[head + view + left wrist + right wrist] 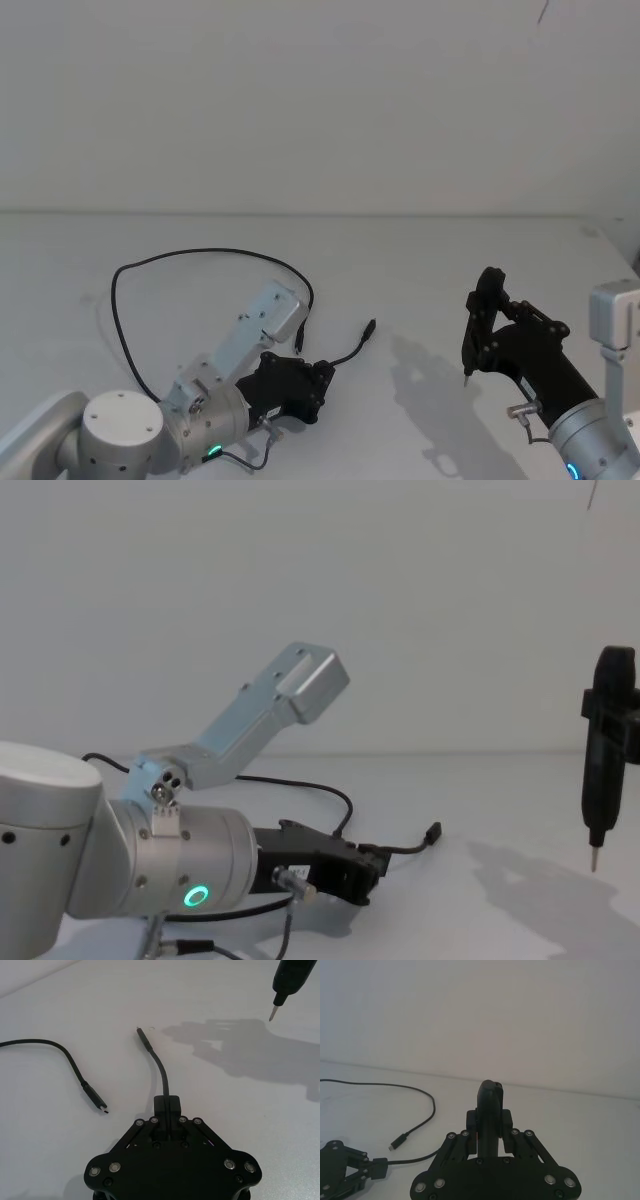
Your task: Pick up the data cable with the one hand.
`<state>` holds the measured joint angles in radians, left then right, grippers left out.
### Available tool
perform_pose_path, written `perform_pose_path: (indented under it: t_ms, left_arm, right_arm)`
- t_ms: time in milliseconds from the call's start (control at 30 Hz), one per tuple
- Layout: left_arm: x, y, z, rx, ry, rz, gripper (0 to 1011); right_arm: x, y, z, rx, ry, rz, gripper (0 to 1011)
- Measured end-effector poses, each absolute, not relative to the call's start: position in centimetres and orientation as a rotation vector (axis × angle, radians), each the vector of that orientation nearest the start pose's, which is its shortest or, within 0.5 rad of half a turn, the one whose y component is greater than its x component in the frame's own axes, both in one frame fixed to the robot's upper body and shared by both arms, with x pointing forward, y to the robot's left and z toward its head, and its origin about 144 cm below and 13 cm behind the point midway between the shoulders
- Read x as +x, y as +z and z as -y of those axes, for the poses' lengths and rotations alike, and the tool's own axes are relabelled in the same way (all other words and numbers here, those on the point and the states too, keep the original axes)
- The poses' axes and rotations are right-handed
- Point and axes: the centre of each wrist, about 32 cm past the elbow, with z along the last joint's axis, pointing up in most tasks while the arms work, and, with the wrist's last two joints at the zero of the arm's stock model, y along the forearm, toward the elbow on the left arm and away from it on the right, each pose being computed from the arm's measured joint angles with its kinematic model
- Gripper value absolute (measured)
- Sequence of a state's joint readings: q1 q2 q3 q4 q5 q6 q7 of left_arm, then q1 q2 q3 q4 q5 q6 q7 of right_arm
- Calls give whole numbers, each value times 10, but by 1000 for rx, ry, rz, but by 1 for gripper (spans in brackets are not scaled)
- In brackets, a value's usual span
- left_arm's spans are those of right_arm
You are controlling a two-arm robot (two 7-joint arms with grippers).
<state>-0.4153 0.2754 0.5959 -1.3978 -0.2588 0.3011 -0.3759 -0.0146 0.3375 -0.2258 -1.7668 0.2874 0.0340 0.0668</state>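
The left gripper lies low on the bare white table. Its fingers pinch the black data cable close to one end, so a short stub pokes out toward one o'clock while the rest loops wide round to ten o'clock. At three o'clock, well apart, the right gripper hangs above the table, fingers closed around a black screwdriver-like tool, a thin metal tip pointing down; a plain pale wall stands behind.

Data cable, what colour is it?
The data cable is plain black, clearest in the left wrist view against the white table.
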Motion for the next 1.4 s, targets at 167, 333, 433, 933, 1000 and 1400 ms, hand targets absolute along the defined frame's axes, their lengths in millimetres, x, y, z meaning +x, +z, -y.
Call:
perform_pose_path:
  t_ms: [167, 333, 433, 933, 1000, 1400]
  left_arm:
    - [533, 1190, -151, 323, 714, -32, 40]
    - [534, 1191, -152, 319, 705, -32, 40]
    - [534, 1194, -154, 312, 690, -29, 40]
    - [532, 1216, -179, 277, 535, -26, 40]
    - [530, 1220, -183, 273, 509, -28, 40]
    - [522, 1237, -200, 249, 422, -25, 40]
  right_arm:
    - [443, 1189, 237, 26, -1229, 75, 279]
    - [443, 1189, 237, 26, -1229, 75, 279]
    - [443, 1189, 237, 26, -1230, 75, 279]
    - [443, 1189, 237, 26, -1229, 75, 279]
    - [443, 1189, 237, 26, -1229, 75, 279]
    - [443, 1189, 237, 27, -1230, 75, 279]
